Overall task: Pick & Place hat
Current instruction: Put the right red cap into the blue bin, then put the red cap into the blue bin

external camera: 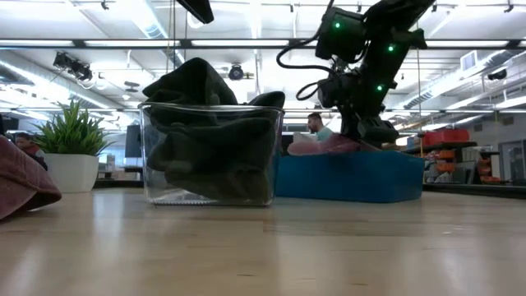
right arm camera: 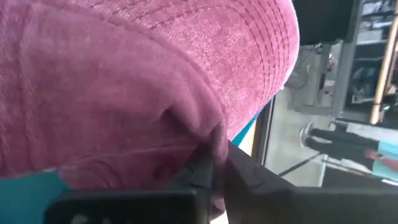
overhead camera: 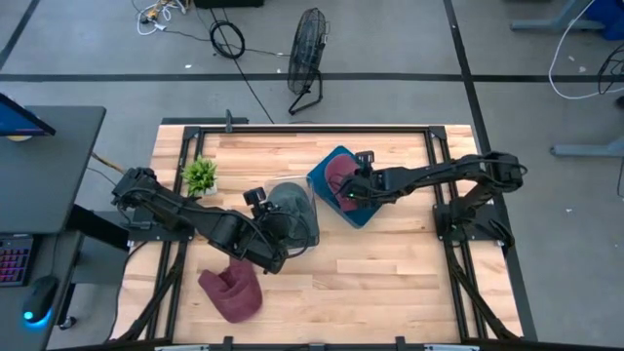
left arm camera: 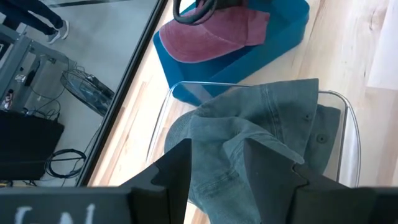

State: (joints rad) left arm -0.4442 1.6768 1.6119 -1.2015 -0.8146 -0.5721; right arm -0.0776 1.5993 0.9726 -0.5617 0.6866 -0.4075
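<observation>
The right pincer was clenched on the maroon hat inside the blue bin; the left pincer hung released over the grey-green hat in the clear container

1. Overhead view is reading bright & even; arms are casting only soft shadows on the table.
2. Low view: ceiling lights are glaring w/ strong backlight, so the arm is showing as a dark silhouette; near tabletop is blurring out of focus.
3. Left wrist: daylight-bright, fingers are looking soft.
4. Right wrist: red hat is filling the frame, too close, blurring; bkgd is washing out.
</observation>
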